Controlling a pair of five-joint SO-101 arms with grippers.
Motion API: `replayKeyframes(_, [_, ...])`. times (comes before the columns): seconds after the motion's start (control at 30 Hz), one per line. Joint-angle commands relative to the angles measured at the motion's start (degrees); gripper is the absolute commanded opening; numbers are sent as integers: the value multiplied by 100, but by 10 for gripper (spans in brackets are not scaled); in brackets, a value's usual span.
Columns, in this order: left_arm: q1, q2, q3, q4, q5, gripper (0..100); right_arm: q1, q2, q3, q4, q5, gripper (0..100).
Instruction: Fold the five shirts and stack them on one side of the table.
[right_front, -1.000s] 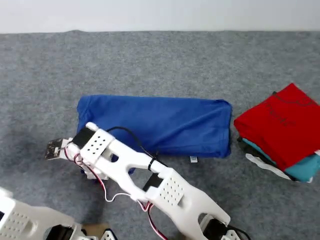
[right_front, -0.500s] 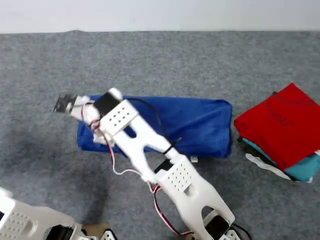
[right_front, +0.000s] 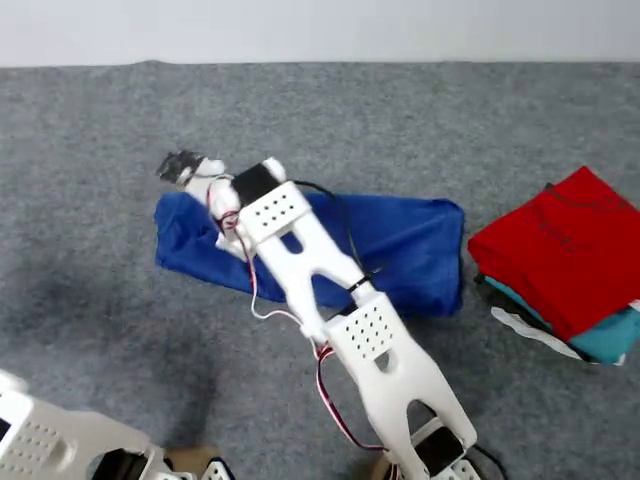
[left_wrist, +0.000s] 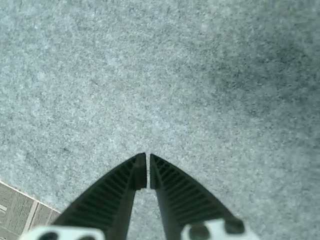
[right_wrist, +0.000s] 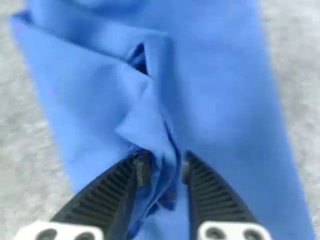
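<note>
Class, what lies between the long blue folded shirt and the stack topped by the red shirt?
In the high view, only a thin strip of bare grey carpet separates the long blue shirt from the red-topped stack.

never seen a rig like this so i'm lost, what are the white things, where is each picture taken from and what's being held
The white things are two small robot arms at a grey table. One picture looks down from a fixed camera; the other two come from a camera on each arm's wrist. The right gripper, a black pincer, pinches a bunched fold of the long blue shirt. The left gripper is shut on nothing, above bare table. A red-topped pile of folded shirts lies to one side.
</note>
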Motion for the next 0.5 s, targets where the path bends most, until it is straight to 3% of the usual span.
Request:
replayKeyframes(0.0, [53, -88, -57, 62, -44, 20, 295, -101, -281, -268, -281, 206])
replayKeyframes(0.2, [53, -88, -57, 62, -44, 20, 347, -171, -290, -224, -343, 190])
replayKeyframes(0.47, [53, -88, -57, 62, -44, 20, -48, -699, -1073, 1147, -316, 14])
